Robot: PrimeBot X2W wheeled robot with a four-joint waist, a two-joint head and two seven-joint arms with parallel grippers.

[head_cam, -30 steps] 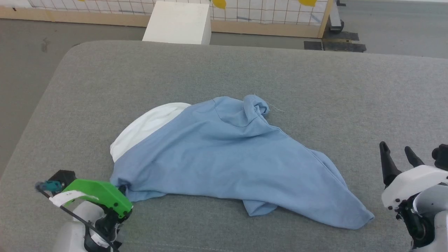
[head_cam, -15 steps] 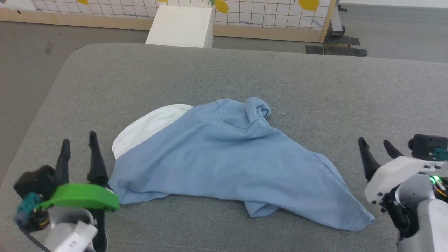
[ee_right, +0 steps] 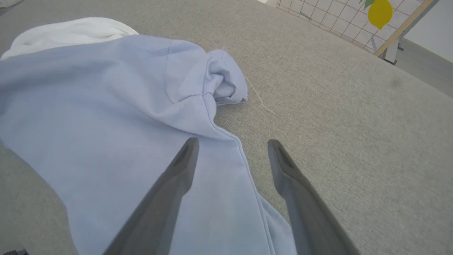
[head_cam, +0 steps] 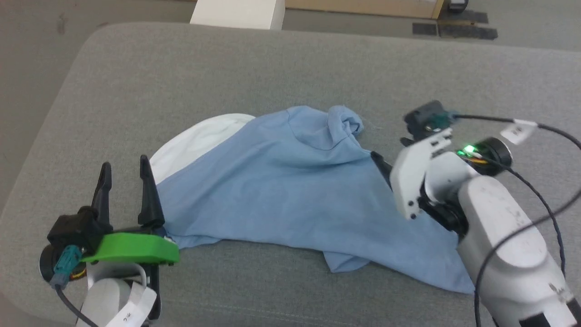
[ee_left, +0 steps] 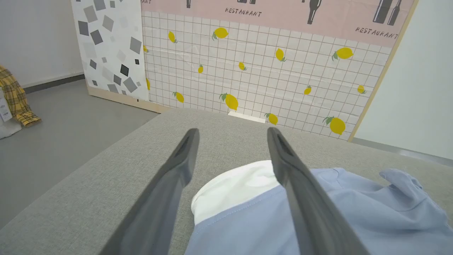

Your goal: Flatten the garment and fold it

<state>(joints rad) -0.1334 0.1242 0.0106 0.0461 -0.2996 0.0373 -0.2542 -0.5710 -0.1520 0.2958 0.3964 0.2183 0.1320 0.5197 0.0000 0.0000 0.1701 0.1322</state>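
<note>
**A:** Nearest first, please. On the left?

**B:** Left gripper [head_cam: 125, 162], raised at the near left corner, fingers spread fully wide, holding nothing. Placed just beside the near left end of the garment [head_cam: 281, 190]. Not touching the cloth.

**A:** And on the right?

**B:** Right gripper [ee_right: 232, 141], also wide open and empty. Hovering at the right-hand edge of the blue fabric, with one finger above the cloth and the other above the bare grey cushion [head_cam: 227, 68]. Contact not possible to judge.

**A:** Then the garment itself?

**B:** Lying in the middle of the cushion, crumpled and not at all flat. Tucked fold [head_cam: 340, 268] along the near edge, white part [head_cam: 199, 136] peeking out at the far left, sleeve [head_cam: 345, 122] bunched up on the far side. Beyond the cushion, a white box [head_cam: 238, 11] on the floor.

**A:** So which step?

**B:** Probably the flattening, early. Folding not yet begun.

**A:** Next move?

**B:** Most likely: lower the right fingers and pinch the hem between them, take the left corner as well, then pull apart gently. Needs a low approach and a grip on the cloth only, not on the cushion cover.
</note>
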